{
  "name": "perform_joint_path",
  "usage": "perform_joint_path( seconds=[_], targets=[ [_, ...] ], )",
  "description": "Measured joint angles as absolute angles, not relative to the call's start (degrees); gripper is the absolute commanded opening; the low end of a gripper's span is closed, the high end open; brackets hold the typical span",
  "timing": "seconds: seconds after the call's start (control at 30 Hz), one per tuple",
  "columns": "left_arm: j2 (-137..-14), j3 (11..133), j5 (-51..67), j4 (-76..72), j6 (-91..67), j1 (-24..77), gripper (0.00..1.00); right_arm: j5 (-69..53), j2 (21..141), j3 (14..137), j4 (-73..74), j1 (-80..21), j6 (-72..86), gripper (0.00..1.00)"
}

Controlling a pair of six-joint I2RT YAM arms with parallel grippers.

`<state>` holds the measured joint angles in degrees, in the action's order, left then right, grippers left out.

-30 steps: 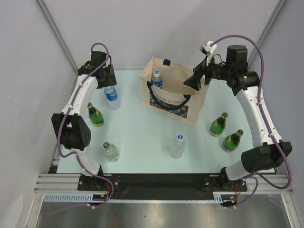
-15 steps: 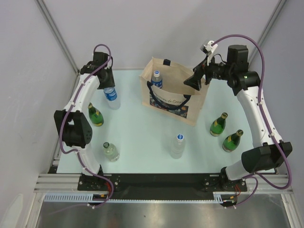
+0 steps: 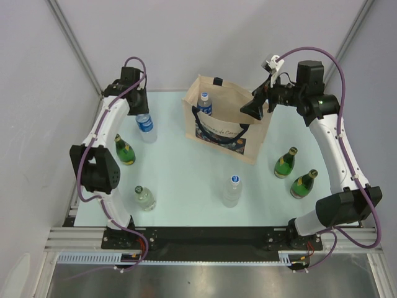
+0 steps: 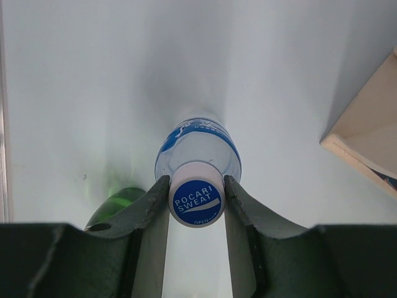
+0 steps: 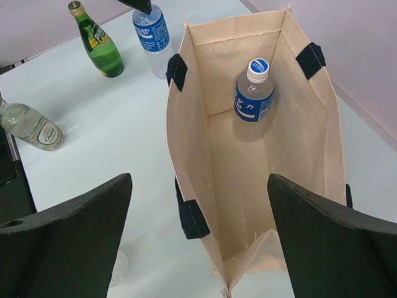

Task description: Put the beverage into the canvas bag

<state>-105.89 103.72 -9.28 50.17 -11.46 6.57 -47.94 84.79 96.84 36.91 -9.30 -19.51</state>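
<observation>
Left gripper (image 4: 196, 185): jaws pinch white cap of Pocari Sweat bottle (image 4: 197, 146), which stands upright below them; neck grip suits straight lift. Right gripper (image 5: 200, 180): jaws spread wide, empty, straddling open canvas bag (image 5: 186, 118) beneath, likely steadying its mouth. Second bottle (image 5: 253, 93) sits inside, beyond jaws.

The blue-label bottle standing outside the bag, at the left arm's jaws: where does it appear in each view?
Top external: the blue-label bottle stands at the upper left, left of the canvas bag.
Left wrist: centre of the picture, its cap between the jaws.
Right wrist: at the top edge, left of centre.
Shared landmark: the canvas bag, only a corner at the right edge in the left wrist view, filling the middle in the right wrist view.
</observation>
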Motion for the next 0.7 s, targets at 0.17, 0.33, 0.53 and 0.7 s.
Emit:
perform_joint_path(
  seconds=[0.17, 0.33, 0.53, 0.7],
  targets=[
    [-104.53, 103.18, -7.49, 50.76, -8.58, 7.29, 0.00, -48.01, 84.77, 96.73, 36.95, -9.26, -19.53, 0.96],
    [-100.40, 101.67, -6.68, 51.09, -6.26, 9.50, 0.00, -48.23, 84.73, 96.73, 36.95, -9.23, -19.51, 0.96],
    [-93.76, 101.73, -3.46, 51.13, -3.84, 12.05, 0.00, -48.51, 84.73, 96.73, 36.95, -9.23, -19.51, 0.96],
    [-90.59, 104.95, 0.14, 51.31, -1.85, 14.06, 0.00, -48.53, 84.73, 96.73, 36.97, -9.23, -19.53, 0.96]
  ],
)
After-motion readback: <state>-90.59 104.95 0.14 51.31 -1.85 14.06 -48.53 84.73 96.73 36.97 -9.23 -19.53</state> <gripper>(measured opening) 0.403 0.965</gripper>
